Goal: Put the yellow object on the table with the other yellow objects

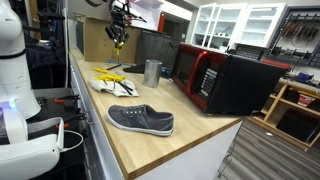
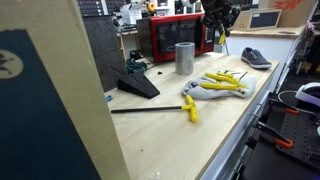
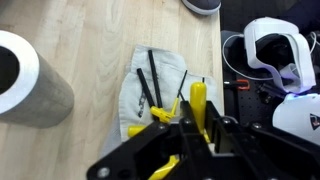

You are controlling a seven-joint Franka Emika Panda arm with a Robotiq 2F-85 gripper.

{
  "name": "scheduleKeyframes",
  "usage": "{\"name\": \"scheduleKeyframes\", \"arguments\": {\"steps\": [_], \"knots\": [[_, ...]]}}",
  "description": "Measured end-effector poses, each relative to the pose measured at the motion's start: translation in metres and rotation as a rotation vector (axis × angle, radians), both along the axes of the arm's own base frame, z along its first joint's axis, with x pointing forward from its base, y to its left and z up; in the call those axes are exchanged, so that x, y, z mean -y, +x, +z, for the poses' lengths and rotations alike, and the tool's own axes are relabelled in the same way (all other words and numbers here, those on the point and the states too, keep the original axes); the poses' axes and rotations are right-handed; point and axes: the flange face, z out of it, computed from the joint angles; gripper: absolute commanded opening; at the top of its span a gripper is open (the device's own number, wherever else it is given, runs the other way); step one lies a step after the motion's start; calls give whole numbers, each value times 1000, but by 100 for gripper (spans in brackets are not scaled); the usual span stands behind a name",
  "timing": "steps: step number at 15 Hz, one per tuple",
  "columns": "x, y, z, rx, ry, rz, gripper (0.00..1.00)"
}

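My gripper (image 1: 118, 22) hangs high above the back part of the wooden table (image 1: 195, 150), shut on a yellow-handled object (image 1: 118, 42) that points down. In the wrist view the yellow handle (image 3: 198, 98) sticks out between the black fingers (image 3: 192, 128). Directly below lies the cluster of other yellow objects (image 3: 150, 105), thin yellow and black pieces on white material. The cluster also shows in both exterior views (image 1: 110, 80) (image 2: 218, 85), with the gripper (image 2: 218, 18) above and behind it.
A grey metal cylinder (image 1: 152, 71) (image 2: 185, 57) stands beside the cluster. A grey shoe (image 1: 140, 120) lies nearer the table's front. A red and black microwave (image 1: 225, 80) stands along one side. A separate yellow tool (image 2: 190, 108) and a black wedge (image 2: 135, 85) lie further along.
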Motion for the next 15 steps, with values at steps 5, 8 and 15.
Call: {"name": "scheduleKeyframes", "arguments": {"steps": [5,8,15], "knots": [[0,-25,-14,-122,40,116,4],[-7,-45,-26,-196,95,156,4],[0,-65,-53,-268,76,156,4]]}}
